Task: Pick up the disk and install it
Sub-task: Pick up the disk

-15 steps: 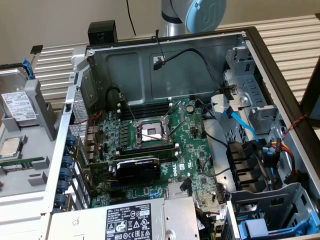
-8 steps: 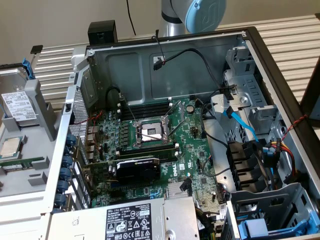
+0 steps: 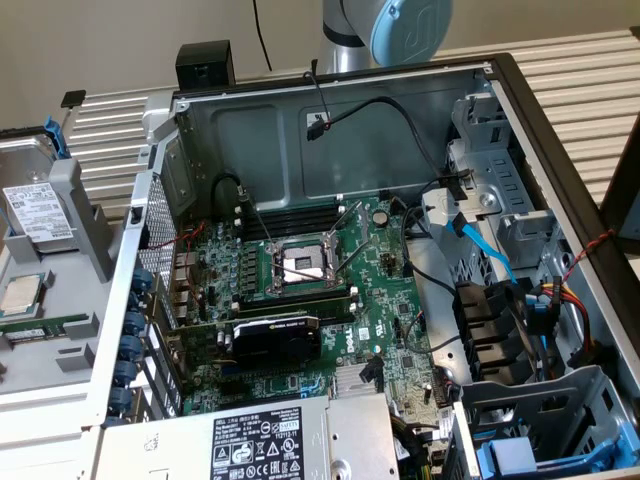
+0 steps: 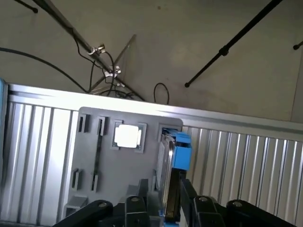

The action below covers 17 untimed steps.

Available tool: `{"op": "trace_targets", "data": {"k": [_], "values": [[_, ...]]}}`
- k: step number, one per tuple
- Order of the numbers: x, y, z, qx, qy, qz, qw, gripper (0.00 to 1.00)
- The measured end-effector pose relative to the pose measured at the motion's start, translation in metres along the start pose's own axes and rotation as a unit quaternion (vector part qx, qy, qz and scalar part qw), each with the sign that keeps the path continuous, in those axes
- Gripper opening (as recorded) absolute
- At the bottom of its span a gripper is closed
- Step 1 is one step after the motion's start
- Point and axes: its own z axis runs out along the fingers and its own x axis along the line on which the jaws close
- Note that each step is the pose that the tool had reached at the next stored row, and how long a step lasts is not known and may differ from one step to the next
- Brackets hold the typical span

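Standing on its edge in a slot of the grey tray (image 3: 60, 330), the disk (image 3: 30, 190) is at 9 o'clock of the open case (image 3: 330, 110) in the exterior view, outside its wall. Its white label (image 3: 38, 210) faces the camera. Its blue frame (image 3: 57, 140) peeks out at the far end. A small square chip (image 3: 20, 293) lies flat in the tray, at 6 o'clock from the disk. The tray rests on the ribbed tabletop (image 3: 570, 70).

Inside the case the green board (image 3: 400, 300) lies flat. An open socket (image 3: 303, 265) sits near its middle, and a black card (image 3: 275, 340) is at 6 o'clock from the socket. A grey power box (image 3: 180, 440) is at 6 o'clock of the case. Blue and red cables (image 3: 480, 240) run along the 3 o'clock side. The arm (image 3: 385, 30) shows at 12 o'clock, behind the back wall.

In the wrist view the end effector (image 4: 162, 191) holds nothing and does not touch the disk. Its 2 black fingers (image 4: 187, 194) stand a little apart, a narrow gap, and the disk shows through that gap with its thin edge toward the camera. The chip lies just beside the disk.
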Motion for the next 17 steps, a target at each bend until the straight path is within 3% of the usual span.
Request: {"op": "trace_targets", "data": {"k": [1, 6, 11, 17], "values": [[0.0, 0.0, 0.0003, 0.0001, -0.0001, 0.008, 1.0, 0.42], [0.0, 0.0, 0.0016, 0.0008, -0.0007, 0.051, 0.9987, 0.65], [0.0, -0.0001, 0.0047, 0.0013, -0.0014, 0.093, 0.9956, 0.83], [-0.001, -0.0003, 0.0141, 0.0017, -0.0018, 0.125, 0.9922, 0.83]]}}
